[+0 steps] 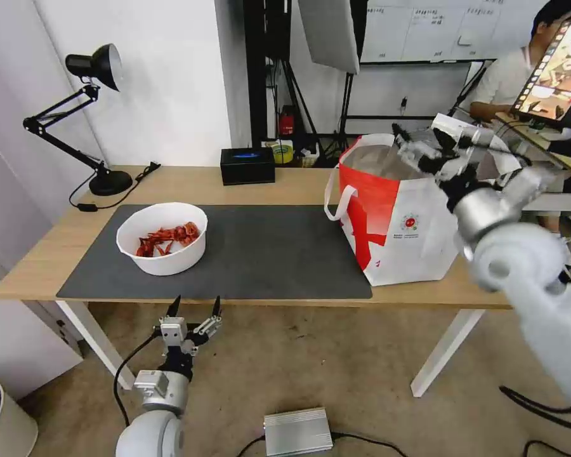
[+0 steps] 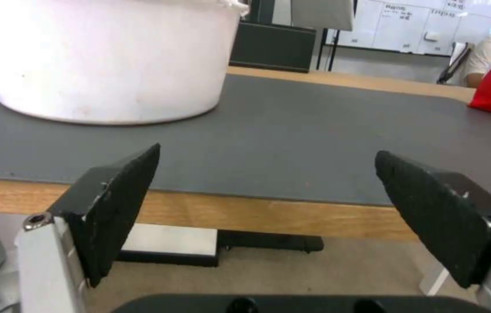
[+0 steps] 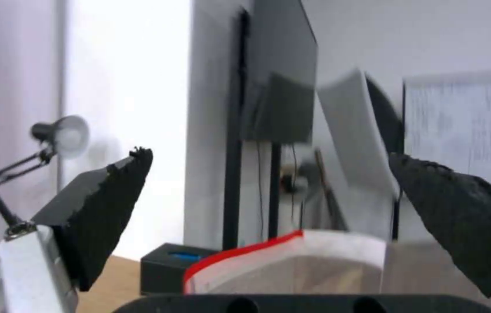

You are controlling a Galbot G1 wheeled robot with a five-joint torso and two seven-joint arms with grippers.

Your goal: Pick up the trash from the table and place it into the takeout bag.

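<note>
A white round bowl (image 1: 163,246) holding red shells is sitting upright on the left part of a large dark grey mat (image 1: 266,254), which is lying flat on a long light-wood desk (image 1: 190,184) with white legs. A large white takeout bag (image 1: 396,219) with red panels is standing open at the mat's right end; its lining is possibly silver foil.

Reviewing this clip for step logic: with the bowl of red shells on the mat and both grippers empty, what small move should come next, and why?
Probably the left gripper should rise and reach forward toward the white bowl. It hangs open just below the table edge, nearest the bowl, the one piece of trash visible on the mat. The right gripper is open and empty above the takeout bag, much farther off.
</note>
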